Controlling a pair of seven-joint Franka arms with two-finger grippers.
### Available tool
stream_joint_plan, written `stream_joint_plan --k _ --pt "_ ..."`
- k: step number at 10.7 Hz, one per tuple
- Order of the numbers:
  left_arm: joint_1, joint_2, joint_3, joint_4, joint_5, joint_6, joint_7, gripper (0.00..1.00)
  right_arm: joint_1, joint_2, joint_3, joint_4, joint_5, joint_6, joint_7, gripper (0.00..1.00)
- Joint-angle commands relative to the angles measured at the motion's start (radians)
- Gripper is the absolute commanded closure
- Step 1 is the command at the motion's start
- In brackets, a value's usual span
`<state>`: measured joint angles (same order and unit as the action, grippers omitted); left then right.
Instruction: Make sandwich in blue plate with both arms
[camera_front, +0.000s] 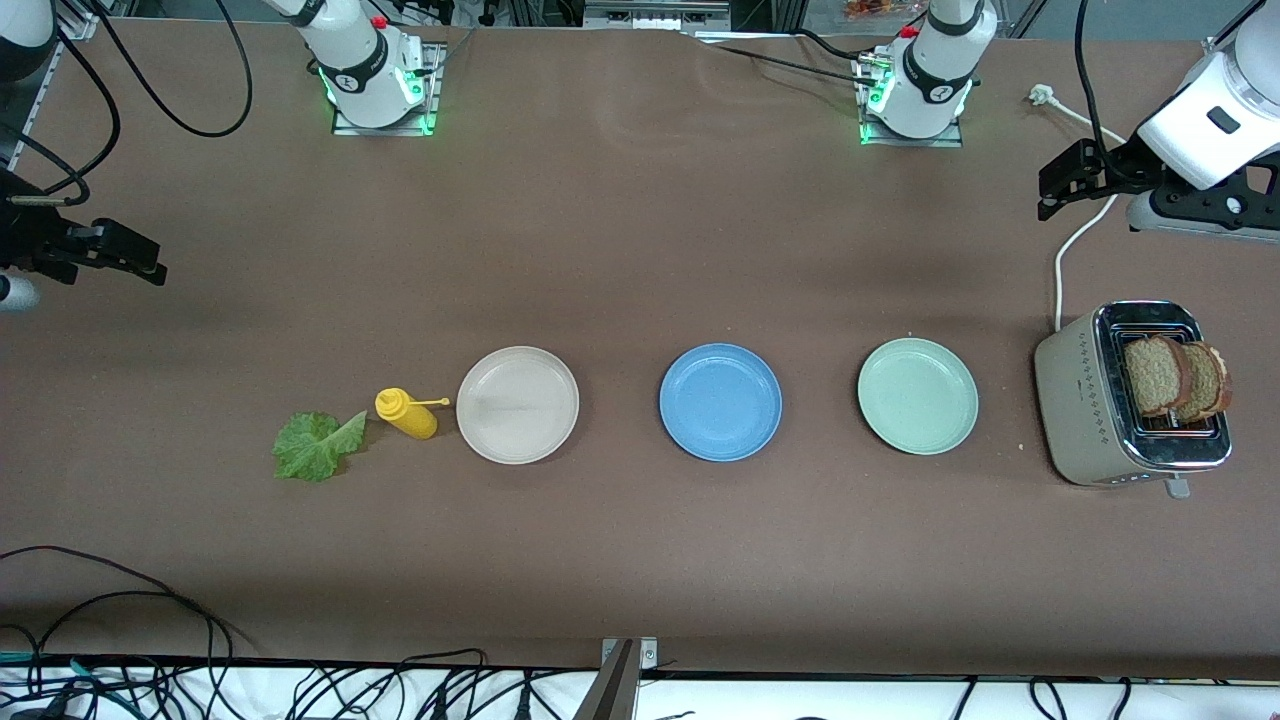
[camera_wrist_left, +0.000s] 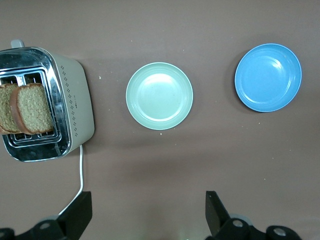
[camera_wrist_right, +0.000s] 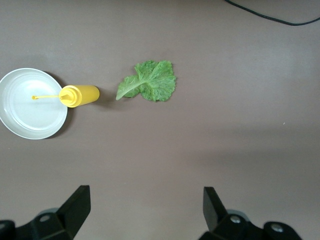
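The blue plate sits bare between the cream plate and the green plate. Two bread slices stand in the toaster; the lettuce leaf lies beside the mustard bottle. The left gripper hangs over the surface near the toaster, the right gripper near the lettuce, both with jaws wide.

High front camera facing the robots, wrist cameras looking straight down, blue plate shared with left wrist view

Brown table, evenly lit
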<state>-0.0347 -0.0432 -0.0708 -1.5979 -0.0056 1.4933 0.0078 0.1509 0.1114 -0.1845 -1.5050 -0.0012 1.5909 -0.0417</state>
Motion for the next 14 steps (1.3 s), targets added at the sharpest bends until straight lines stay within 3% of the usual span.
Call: stream_joint_plan --k 1,14 --pt "-0.004 0.014 0.0 0.03 0.012 -0.007 0.007 0.0 -0.001 -0.001 -0.006 0.015 0.01 -0.011 0.0 0.0" --pt "0.022 0.038 0.006 0.027 0.007 -0.015 0.003 0.0 -0.002 -0.001 -0.006 0.015 0.01 -0.009 0.002 0.0"
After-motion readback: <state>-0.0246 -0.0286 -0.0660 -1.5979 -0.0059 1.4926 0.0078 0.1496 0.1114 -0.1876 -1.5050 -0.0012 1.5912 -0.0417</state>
